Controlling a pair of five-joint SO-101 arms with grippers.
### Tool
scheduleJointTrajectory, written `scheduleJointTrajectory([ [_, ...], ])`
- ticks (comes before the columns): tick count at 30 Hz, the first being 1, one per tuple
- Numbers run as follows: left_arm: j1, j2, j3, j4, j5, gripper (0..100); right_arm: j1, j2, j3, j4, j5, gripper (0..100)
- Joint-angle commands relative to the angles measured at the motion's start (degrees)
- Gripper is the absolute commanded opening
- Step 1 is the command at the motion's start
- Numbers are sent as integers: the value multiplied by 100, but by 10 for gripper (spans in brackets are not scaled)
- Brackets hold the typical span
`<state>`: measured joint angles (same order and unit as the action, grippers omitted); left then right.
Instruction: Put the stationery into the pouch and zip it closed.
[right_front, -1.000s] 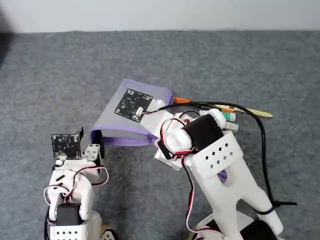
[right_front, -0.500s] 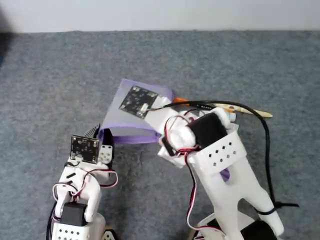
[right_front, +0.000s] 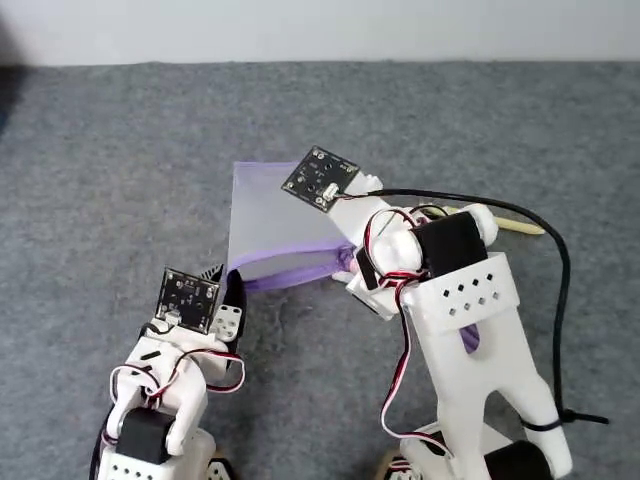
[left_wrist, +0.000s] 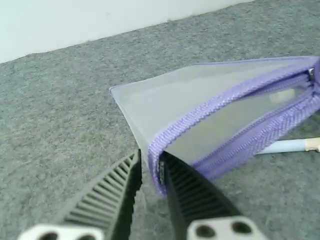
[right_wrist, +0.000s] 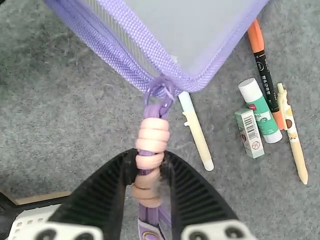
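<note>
Pouch (right_front: 275, 215) now is held swung round above the table: your left gripper (left_wrist: 149, 167), newly arrived, pinches its corner, and your right gripper (right_wrist: 148, 170) clamps the zip pull (right_wrist: 150, 145). Pens (right_wrist: 265, 65) lie outside, so loading remains.

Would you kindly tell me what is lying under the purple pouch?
One pale pen runs under the corner of the pouch, its far end covered. Anything else beneath is hidden by the pouch itself.
</note>
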<state>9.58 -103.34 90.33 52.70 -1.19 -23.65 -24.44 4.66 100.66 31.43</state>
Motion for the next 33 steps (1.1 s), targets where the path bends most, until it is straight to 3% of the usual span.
scheduleJointTrajectory([
  [1,53,-18,-189,18,158,66,31,-207,-26,215,35,9],
  [4,35,-26,-224,18,185,10,75,-224,-26,233,26,32],
  [9,-343,-9,-567,299,193,11,356,-470,-26,233,-774,229],
  [12,-615,0,-954,862,176,11,549,-734,-26,233,-1064,318],
  [23,-756,0,-2448,2189,185,11,1297,-1314,440,224,-1073,232],
  [33,-1723,475,-3591,2857,193,11,1262,-1042,1160,48,-1046,212],
])
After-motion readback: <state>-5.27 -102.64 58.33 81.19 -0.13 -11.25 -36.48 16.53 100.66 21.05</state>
